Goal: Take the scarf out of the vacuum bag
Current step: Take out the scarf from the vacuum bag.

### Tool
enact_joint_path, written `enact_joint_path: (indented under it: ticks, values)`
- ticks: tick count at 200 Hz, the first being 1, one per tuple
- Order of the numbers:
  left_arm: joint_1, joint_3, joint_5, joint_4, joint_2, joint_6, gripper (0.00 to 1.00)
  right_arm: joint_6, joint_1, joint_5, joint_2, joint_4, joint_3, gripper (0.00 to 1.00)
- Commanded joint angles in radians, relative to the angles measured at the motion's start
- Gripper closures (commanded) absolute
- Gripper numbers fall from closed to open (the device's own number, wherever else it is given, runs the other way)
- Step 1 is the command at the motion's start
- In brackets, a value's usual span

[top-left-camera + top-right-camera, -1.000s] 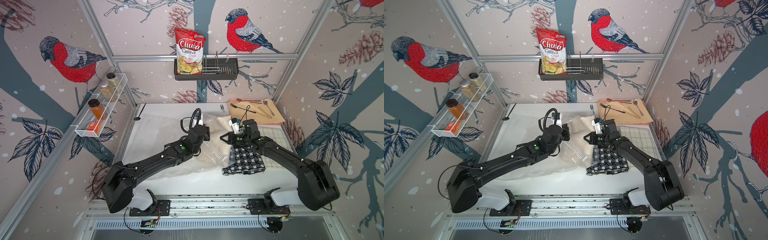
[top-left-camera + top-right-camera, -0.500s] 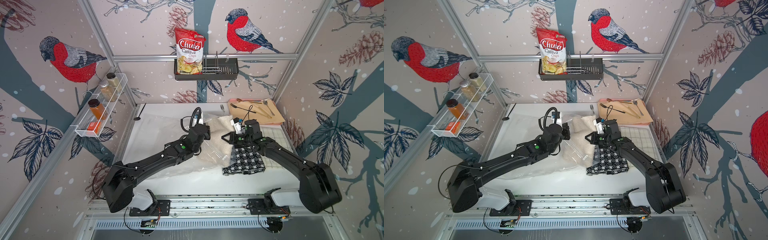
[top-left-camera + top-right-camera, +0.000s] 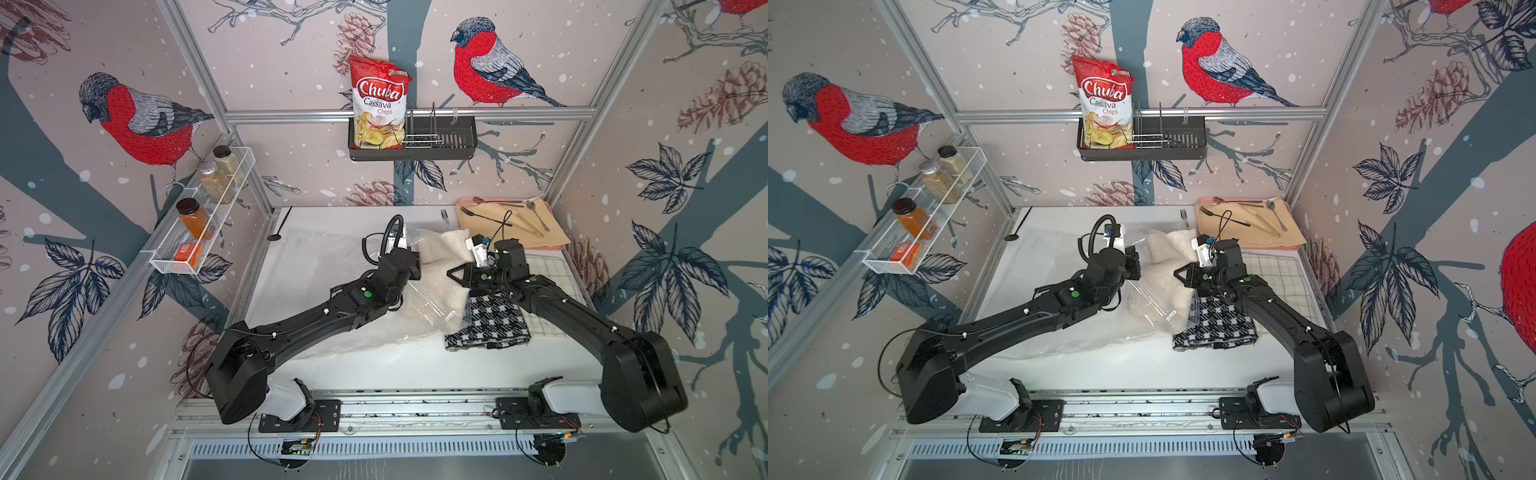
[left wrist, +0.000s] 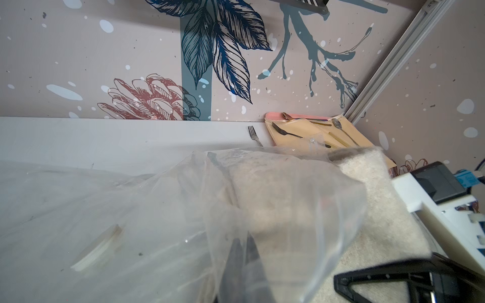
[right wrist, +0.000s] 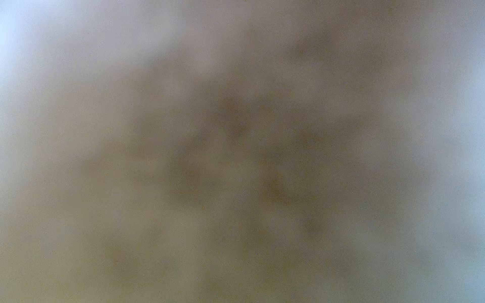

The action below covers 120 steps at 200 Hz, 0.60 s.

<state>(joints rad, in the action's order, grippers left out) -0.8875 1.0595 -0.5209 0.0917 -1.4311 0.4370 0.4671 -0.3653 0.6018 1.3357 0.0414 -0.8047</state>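
Left gripper (image 4: 242,265) pressed together, pinching film of vacuum bag (image 4: 157,210), film raised off table (image 3: 374,370). Right gripper (image 3: 451,274) closed, tips nipping cream scarf (image 3: 440,286); right wrist view all blur. Scarf between both grippers, part under bag film, far end bare outside mouth. Valve cap (image 4: 97,249) on flat part of bag. Houndstooth cloth (image 3: 490,328) under right arm, outside bag.

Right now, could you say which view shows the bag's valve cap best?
The left wrist view: the valve cap shows plainly on the clear bag. The top views do not show it; the right wrist view is only blur.
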Motion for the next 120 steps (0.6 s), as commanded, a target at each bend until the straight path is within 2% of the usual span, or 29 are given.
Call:
enact_joint_path:
  ticks: [1,120]
  values:
    - [-0.001,0.010,-0.018,0.007,-0.003,0.013,1.00,-0.013,0.006,-0.011,-0.007,-0.016,0.000,1.00]
    - [-0.001,0.004,-0.022,0.006,0.005,0.014,1.00,0.017,0.054,0.040,-0.033,-0.052,0.022,1.00]
